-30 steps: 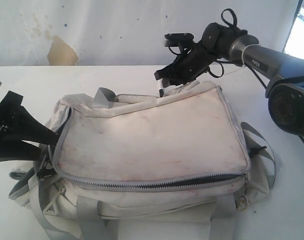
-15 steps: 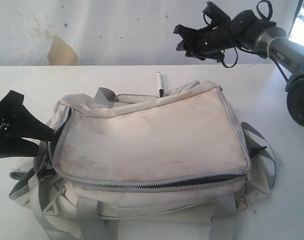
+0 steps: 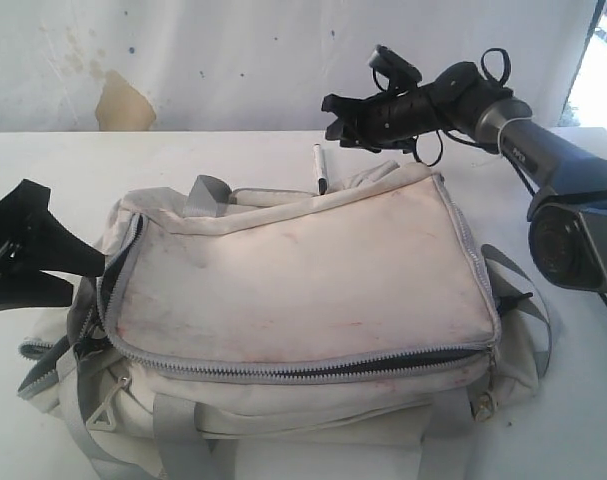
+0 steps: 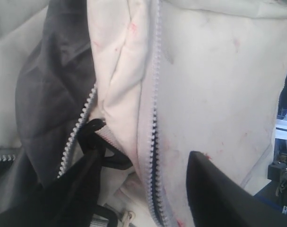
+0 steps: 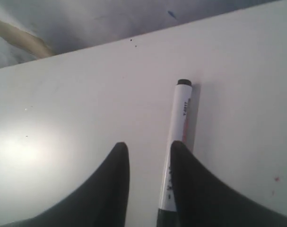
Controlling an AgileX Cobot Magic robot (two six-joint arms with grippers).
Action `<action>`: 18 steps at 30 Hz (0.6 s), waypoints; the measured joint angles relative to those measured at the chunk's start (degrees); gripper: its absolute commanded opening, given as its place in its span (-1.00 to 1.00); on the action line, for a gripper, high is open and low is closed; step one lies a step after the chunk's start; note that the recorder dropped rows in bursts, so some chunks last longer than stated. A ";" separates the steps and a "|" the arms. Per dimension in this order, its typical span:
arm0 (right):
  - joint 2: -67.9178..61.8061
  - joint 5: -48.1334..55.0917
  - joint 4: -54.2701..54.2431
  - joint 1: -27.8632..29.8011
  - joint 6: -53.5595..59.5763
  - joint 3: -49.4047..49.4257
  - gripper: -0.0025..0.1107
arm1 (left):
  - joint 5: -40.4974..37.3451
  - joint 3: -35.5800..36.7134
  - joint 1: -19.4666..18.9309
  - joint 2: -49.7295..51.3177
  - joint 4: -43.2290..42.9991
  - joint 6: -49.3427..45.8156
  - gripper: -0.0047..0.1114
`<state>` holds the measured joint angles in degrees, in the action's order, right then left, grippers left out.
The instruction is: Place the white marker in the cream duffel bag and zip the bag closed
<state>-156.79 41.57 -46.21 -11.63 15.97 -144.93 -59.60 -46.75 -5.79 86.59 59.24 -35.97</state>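
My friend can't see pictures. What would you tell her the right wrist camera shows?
A white marker with a black tip lies on a white table. The right gripper shows two black fingers, apart and holding nothing; the marker sits just beside one finger.

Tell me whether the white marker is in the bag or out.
Out. The white marker lies flat on the table just beyond the cream duffel bag. The right gripper above it holds nothing.
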 measured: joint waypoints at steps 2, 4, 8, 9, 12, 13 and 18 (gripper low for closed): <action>-0.74 -1.32 0.00 -0.23 2.68 -0.14 -0.46 | 0.00 0.00 0.00 0.00 0.00 0.00 0.07; -1.50 -3.19 0.00 -0.64 5.20 -0.14 -0.46 | 0.11 0.00 0.00 0.00 0.00 0.00 0.07; -2.73 -5.65 0.27 -1.24 7.45 -0.14 -0.46 | 0.11 0.00 0.00 0.00 -0.13 0.00 0.07; -2.95 -5.65 1.56 -1.38 7.45 -0.14 -0.46 | 0.11 0.00 0.00 0.00 -0.13 0.00 0.07; -3.29 -5.05 3.97 -1.48 7.45 -0.14 -0.46 | 0.89 0.00 0.00 0.00 -0.13 -0.11 0.07; -3.50 -4.83 4.49 -1.44 7.45 -0.20 -0.46 | 1.55 0.00 0.00 0.00 -0.13 -0.11 0.07; -3.36 -1.08 4.99 -1.33 2.35 -1.34 -0.96 | 2.05 0.00 0.00 0.00 -0.13 -0.22 0.07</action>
<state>-160.15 40.49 -41.23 -12.97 18.32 -146.27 -57.55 -46.75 -5.79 86.59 59.11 -36.18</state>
